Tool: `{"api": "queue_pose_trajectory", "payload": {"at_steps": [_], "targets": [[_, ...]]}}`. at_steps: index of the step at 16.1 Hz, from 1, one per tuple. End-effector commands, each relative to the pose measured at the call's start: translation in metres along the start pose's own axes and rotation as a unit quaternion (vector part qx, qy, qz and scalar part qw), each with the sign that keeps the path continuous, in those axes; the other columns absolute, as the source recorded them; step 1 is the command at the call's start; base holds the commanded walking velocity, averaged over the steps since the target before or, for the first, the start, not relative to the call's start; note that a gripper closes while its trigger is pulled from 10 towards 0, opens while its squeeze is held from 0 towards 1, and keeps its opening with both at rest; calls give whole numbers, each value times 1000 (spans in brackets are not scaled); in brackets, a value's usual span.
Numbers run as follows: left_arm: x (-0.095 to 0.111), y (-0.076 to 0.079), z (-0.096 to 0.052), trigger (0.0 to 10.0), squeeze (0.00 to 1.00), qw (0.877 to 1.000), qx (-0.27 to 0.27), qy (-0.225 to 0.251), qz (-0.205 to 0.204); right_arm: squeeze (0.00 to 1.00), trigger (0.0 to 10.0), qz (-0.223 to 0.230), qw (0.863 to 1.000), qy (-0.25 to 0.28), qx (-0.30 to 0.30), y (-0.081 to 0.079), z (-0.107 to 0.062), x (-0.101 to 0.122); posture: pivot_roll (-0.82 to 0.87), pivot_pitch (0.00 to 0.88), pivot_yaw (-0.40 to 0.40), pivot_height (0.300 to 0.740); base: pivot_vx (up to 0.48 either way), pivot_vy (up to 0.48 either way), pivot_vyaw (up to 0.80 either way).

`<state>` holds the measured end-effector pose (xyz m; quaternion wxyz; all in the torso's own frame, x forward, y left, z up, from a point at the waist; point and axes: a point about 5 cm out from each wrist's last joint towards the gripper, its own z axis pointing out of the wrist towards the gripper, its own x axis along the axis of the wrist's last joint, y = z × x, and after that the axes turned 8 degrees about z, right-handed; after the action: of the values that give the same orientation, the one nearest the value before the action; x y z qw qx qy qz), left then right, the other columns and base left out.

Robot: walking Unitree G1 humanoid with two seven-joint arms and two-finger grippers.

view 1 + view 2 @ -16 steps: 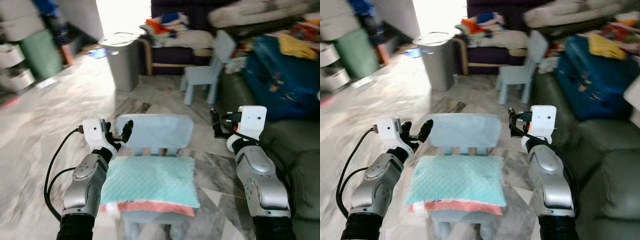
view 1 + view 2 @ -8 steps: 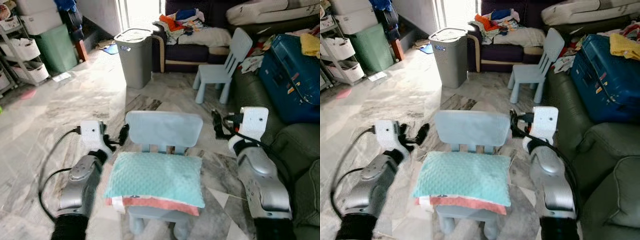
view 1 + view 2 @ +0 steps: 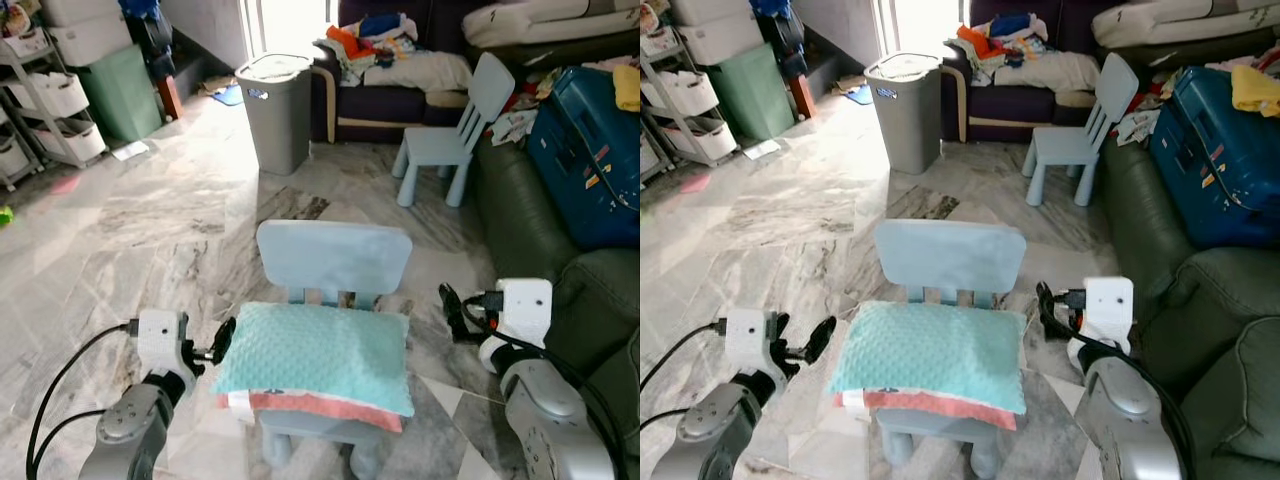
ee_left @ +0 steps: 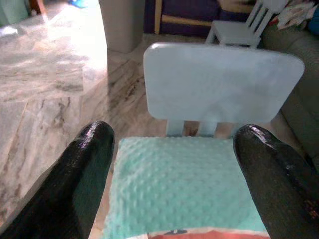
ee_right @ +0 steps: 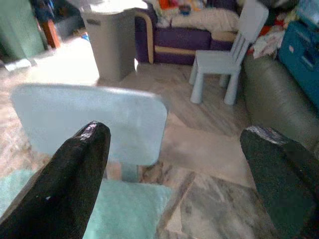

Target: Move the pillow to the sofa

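Teal pillow (image 3: 315, 358) with a coral-pink edge lies flat on the seat of a small light-blue chair (image 3: 335, 256), front edge overhanging the seat a bit. Chair stands on the marble floor (image 3: 150, 230), just left of a dark green sofa (image 3: 590, 290).

Left gripper (image 3: 222, 340) sits low at the pillow's left edge, near it but contact not clear — fingers (image 4: 82, 174) spread wide apart in the wrist view, pillow and chair back framed between them, nothing held. Right gripper (image 3: 447, 305) is right of the chair, between the pillow's right side and the sofa, apart from the pillow; its fingers (image 5: 75, 174) also wide apart and empty.

Further back: second light-blue chair (image 3: 450, 125), grey laundry bin (image 3: 278, 110), dark purple couch (image 3: 400, 90) piled with clothes. Blue suitcase (image 3: 585, 150) rests on the green sofa. White shelving with bins (image 3: 45, 100) and a green container (image 3: 120, 90) on the far left.
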<state>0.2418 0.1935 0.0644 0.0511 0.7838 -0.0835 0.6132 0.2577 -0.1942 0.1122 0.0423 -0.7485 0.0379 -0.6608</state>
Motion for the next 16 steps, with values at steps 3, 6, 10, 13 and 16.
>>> {"api": "queue_pose_trajectory", "payload": {"at_steps": [3,6,10,13,16], "targets": [[16,8,2,10000,0,1000,-19,23,4,0,10000,9,1000,8,29,-17,-4,7,-36,0,24,740,0,0,0],[19,14,-6,10000,0,999,-27,25,1,0,10000,9,999,-3,37,-18,-13,7,-34,49,10,740,0,0,0],[12,17,-32,10000,0,1000,-27,2,1,0,10000,4,998,-37,41,-16,-31,1,-24,142,-6,740,0,0,0],[14,17,-38,10000,0,1000,-30,-1,4,0,10000,7,998,-44,44,-18,-36,3,-22,192,-10,740,0,0,0],[24,14,-36,10000,0,999,-41,3,15,0,10000,13,997,-60,47,-19,-44,3,-27,233,-12,740,0,0,0]]}}
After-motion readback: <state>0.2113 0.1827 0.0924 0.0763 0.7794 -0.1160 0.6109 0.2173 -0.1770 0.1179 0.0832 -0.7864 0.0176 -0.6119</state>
